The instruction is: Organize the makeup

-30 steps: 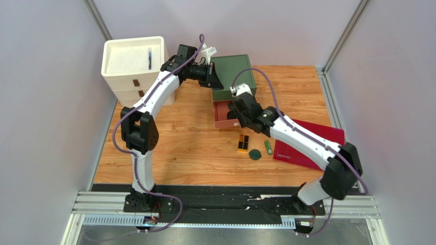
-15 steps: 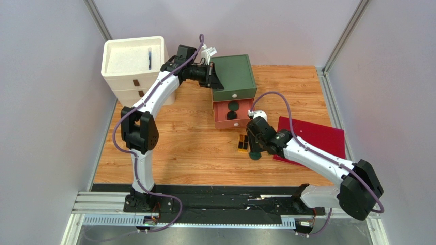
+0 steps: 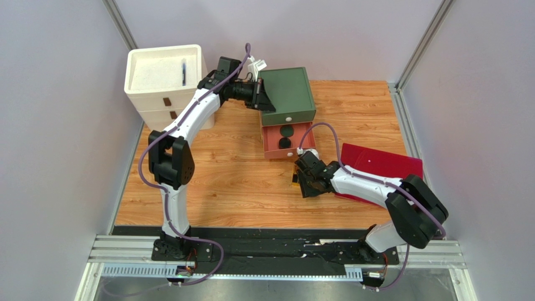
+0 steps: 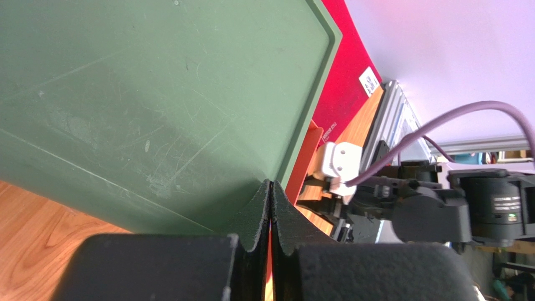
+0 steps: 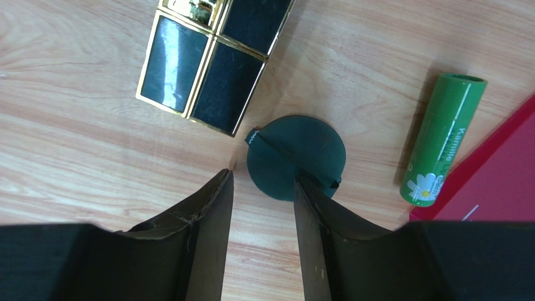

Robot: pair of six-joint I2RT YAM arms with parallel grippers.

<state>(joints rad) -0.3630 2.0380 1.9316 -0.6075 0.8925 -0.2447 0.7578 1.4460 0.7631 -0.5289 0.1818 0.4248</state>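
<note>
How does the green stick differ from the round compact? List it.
The stick is a long cylinder, the compact a flat disc. The stick is bright green with a daisy label; the compact is dark and plain. The stick lies by the red folder, the compact by the black case. Both are green.

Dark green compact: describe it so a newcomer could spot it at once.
Find the dark red folder on the right of the wooden table. Just off its left edge lie three small cosmetics; the dark green compact sits between the black-and-gold case and the bright green stick, at the tips of the right gripper. It alone is a flat round disc.
</note>
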